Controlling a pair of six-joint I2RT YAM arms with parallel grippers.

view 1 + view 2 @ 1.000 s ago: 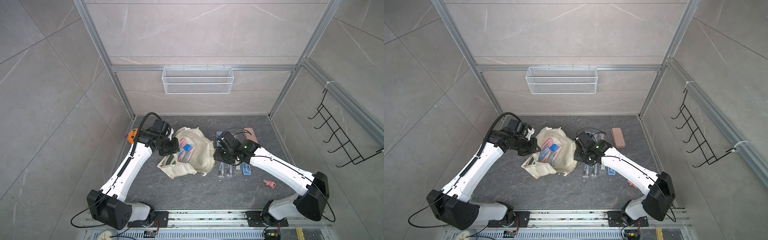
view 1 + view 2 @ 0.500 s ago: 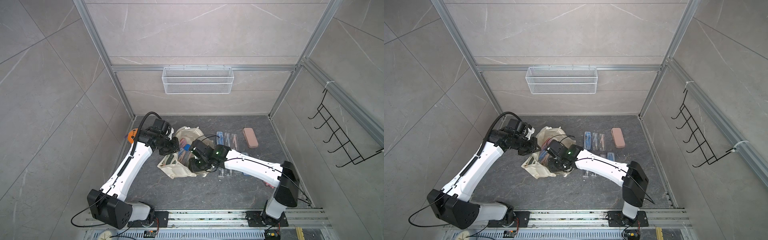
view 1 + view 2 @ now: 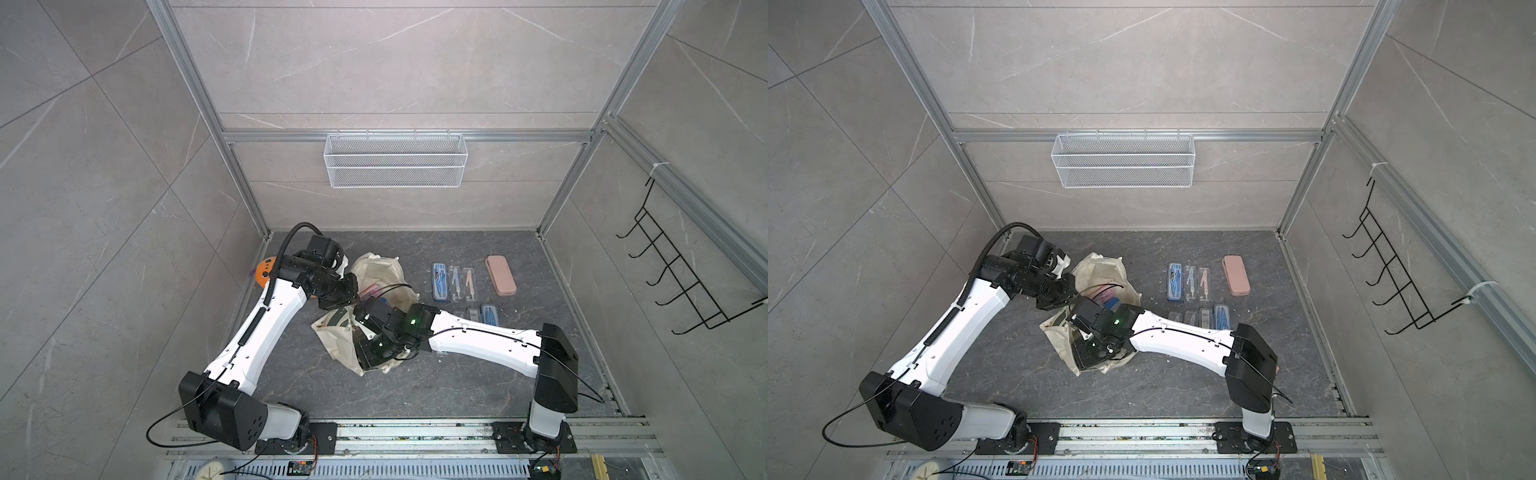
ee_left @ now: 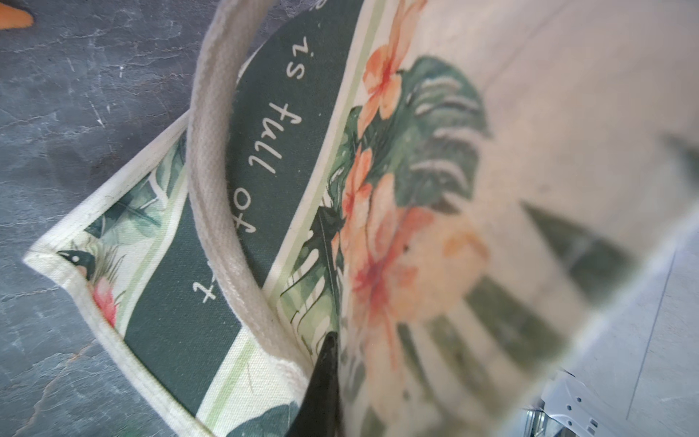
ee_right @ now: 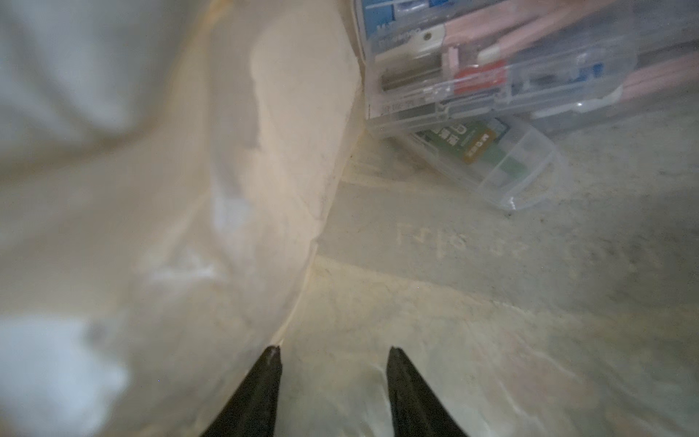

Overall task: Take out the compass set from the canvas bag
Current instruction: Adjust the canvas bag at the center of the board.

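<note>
The cream canvas bag (image 3: 376,266) (image 3: 1100,270) lies crumpled on the dark floor in both top views, its mouth held up. My left gripper (image 4: 336,340) is shut on the bag's printed cloth (image 4: 287,151) beside a handle; only one finger shows, the other is behind the cloth. My right gripper (image 5: 333,353) is inside the bag, open, with nothing between its fingers. A clear compass set case (image 5: 491,68) with pink parts lies deeper in the bag, a smaller clear case (image 5: 491,155) with a green label under it. Both are apart from the fingertips. In both top views the right fingertips are hidden in the bag.
Several compass set cases (image 3: 455,280) lie in two rows on the floor right of the bag, with a pink case (image 3: 500,275) beyond them. An orange plush toy (image 3: 264,272) sits by the left wall. A wire basket (image 3: 395,160) hangs on the back wall, a hook rack (image 3: 681,286) on the right wall.
My right arm has swung left from the cases on the floor to the bag, and its gripper has gone into the bag's mouth. The left arm has kept its hold.
</note>
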